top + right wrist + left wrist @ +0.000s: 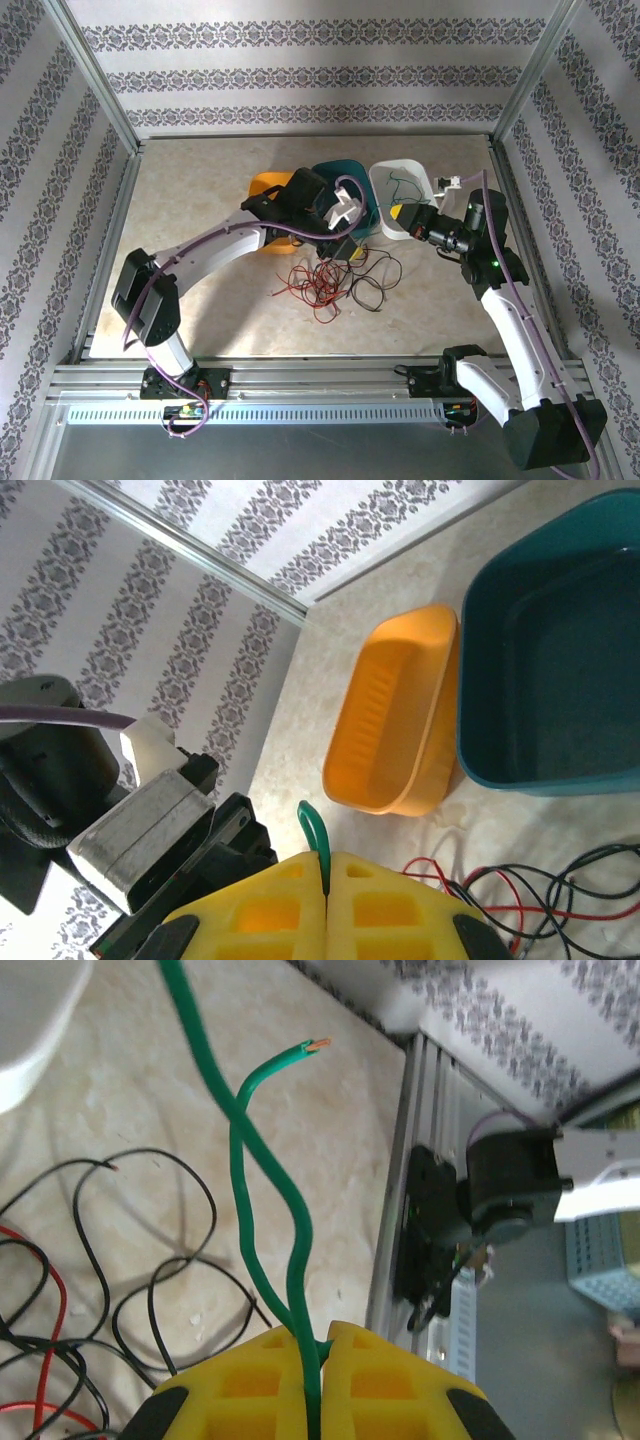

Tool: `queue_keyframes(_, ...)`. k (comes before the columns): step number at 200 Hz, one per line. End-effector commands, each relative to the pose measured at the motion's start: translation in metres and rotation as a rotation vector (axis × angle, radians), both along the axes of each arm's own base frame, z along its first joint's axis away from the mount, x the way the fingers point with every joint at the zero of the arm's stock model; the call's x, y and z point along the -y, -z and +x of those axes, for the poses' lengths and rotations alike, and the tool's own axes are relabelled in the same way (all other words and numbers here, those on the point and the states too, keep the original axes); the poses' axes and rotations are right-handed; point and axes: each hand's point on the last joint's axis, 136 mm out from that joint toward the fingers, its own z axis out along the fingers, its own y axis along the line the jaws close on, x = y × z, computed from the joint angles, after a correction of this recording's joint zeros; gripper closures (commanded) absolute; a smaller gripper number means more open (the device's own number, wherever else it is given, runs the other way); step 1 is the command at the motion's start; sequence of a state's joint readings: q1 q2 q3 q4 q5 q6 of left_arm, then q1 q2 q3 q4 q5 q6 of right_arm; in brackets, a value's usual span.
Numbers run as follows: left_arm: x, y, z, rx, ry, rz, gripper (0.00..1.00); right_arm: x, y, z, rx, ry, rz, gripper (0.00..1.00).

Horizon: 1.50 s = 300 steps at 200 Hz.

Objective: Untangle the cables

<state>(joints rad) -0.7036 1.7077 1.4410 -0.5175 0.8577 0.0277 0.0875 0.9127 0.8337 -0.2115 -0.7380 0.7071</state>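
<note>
Bins [383,195] block rear of cables [325,285]; L side of table [180,220] free.

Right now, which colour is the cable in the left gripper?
Green cable, best seen in left wrist view.

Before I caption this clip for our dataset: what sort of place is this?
Probably a robot lab test cell: a stone-look table boxed by an aluminium frame, patterned backdrop walls, and plastic bins beside loose cables.

2 white-and-black arms [225,245] carry purple cables [60,716] and yellow fingers [240,1385].
</note>
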Motion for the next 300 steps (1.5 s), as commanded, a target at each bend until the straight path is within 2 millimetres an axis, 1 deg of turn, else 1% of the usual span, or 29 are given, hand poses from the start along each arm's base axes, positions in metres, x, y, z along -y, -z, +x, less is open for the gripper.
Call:
queue_keyframes(1, -0.020, 0.032, -0.059, -0.196, 0.177, 0.130, 1.00, 0.016, -0.027, 0.017, 0.133, 0.099, -0.082, 1.00)
queue_keyframes(14, -0.018, 0.032, -0.062, -0.222, 0.199, 0.128, 1.00, 0.017, -0.025, 0.017, 0.131, 0.106, -0.107, 1.00)
queue_keyframes(30, -0.016, 0.033, -0.058, -0.213, 0.193, 0.138, 0.85, 0.015, -0.023, 0.018, 0.128, 0.108, -0.122, 1.00)
queue_keyframes(36, -0.015, 0.033, -0.056, -0.198, 0.186, 0.133, 0.74, 0.016, -0.022, 0.019, 0.125, 0.114, -0.122, 1.00)
queue_keyframes(41, -0.014, 0.031, -0.052, -0.178, 0.171, 0.124, 0.58, 0.017, -0.021, 0.019, 0.121, 0.121, -0.120, 1.00)
queue_keyframes(43, -0.014, 0.030, -0.050, -0.167, 0.163, 0.119, 0.53, 0.017, -0.021, 0.020, 0.121, 0.123, -0.119, 1.00)
queue_keyframes(46, -0.013, 0.029, -0.048, -0.156, 0.151, 0.109, 0.44, 0.017, -0.021, 0.020, 0.121, 0.126, -0.118, 1.00)
queue_keyframes(57, -0.009, 0.022, -0.037, -0.104, 0.101, 0.057, 0.32, 0.020, -0.019, 0.023, 0.117, 0.146, -0.116, 1.00)
queue_keyframes(67, -0.008, 0.014, -0.022, -0.060, 0.024, 0.005, 0.23, 0.024, -0.018, 0.027, 0.118, 0.179, -0.115, 1.00)
queue_keyframes(75, -0.010, 0.007, -0.006, -0.035, -0.059, -0.046, 0.19, 0.028, -0.017, 0.031, 0.120, 0.209, -0.117, 1.00)
queue_keyframes(76, -0.009, 0.004, -0.003, -0.025, -0.072, -0.059, 0.19, 0.029, -0.016, 0.032, 0.120, 0.215, -0.117, 1.00)
queue_keyframes(85, -0.016, -0.001, 0.023, 0.014, -0.219, -0.111, 0.15, 0.036, -0.014, 0.039, 0.121, 0.261, -0.123, 1.00)
queue_keyframes(89, -0.022, -0.005, 0.040, 0.038, -0.311, -0.132, 0.14, 0.038, -0.012, 0.042, 0.120, 0.280, -0.128, 1.00)
queue_keyframes(94, -0.032, -0.001, 0.057, 0.044, -0.420, -0.134, 0.12, 0.042, -0.011, 0.046, 0.122, 0.305, -0.135, 1.00)
queue_keyframes(99, -0.042, -0.001, 0.073, 0.052, -0.524, -0.143, 0.11, 0.047, -0.008, 0.051, 0.116, 0.339, -0.145, 1.00)
queue_keyframes(106, -0.056, 0.004, 0.090, 0.045, -0.637, -0.143, 0.11, 0.054, -0.005, 0.058, 0.114, 0.384, -0.159, 1.00)
queue_keyframes(119, -0.072, 0.011, 0.106, 0.046, -0.761, -0.124, 0.11, 0.070, 0.002, 0.071, 0.103, 0.484, -0.197, 1.00)
queue_keyframes(127, -0.077, 0.016, 0.110, 0.050, -0.807, -0.111, 0.11, 0.079, 0.005, 0.080, 0.104, 0.536, -0.216, 1.00)
queue_keyframes(144, -0.079, 0.020, 0.110, 0.041, -0.819, -0.105, 0.10, 0.100, 0.012, 0.095, 0.088, 0.668, -0.252, 1.00)
queue_keyframes(157, -0.080, 0.019, 0.108, 0.041, -0.813, -0.102, 0.10, 0.111, 0.019, 0.106, 0.069, 0.741, -0.250, 1.00)
queue_keyframes(171, -0.082, 0.018, 0.106, 0.046, -0.815, -0.096, 0.09, 0.118, 0.027, 0.120, 0.056, 0.791, -0.247, 1.00)
queue_keyframes(198, -0.084, 0.016, 0.105, 0.057, -0.820, -0.099, 0.08, 0.122, 0.053, 0.148, -0.014, 0.853, -0.224, 1.00)
queue_keyframes(216, -0.085, 0.015, 0.105, 0.054, -0.825, -0.099, 0.08, 0.125, 0.067, 0.164, -0.042, 0.898, -0.226, 1.00)
queue_keyframes(240, -0.085, 0.015, 0.103, 0.053, -0.818, -0.097, 0.07, 0.128, 0.076, 0.184, -0.053, 0.950, -0.228, 1.00)
queue_keyframes(266, -0.086, 0.015, 0.102, 0.060, -0.810, -0.083, 0.06, 0.126, 0.084, 0.203, -0.066, 0.956, -0.221, 1.00)
queue_keyframes(277, -0.085, 0.015, 0.103, 0.061, -0.810, -0.081, 0.06, 0.120, 0.090, 0.212, -0.080, 0.928, -0.212, 0.97)
queue_keyframes(285, -0.085, 0.014, 0.103, 0.063, -0.809, -0.080, 0.06, 0.116, 0.094, 0.217, -0.093, 0.908, -0.208, 0.90)
queue_keyframes(294, -0.085, 0.013, 0.104, 0.064, -0.808, -0.082, 0.05, 0.113, 0.099, 0.219, -0.108, 0.893, -0.207, 0.72)
queue_keyframes(300, -0.084, 0.012, 0.104, 0.066, -0.809, -0.083, 0.05, 0.111, 0.100, 0.219, -0.109, 0.888, -0.213, 0.64)
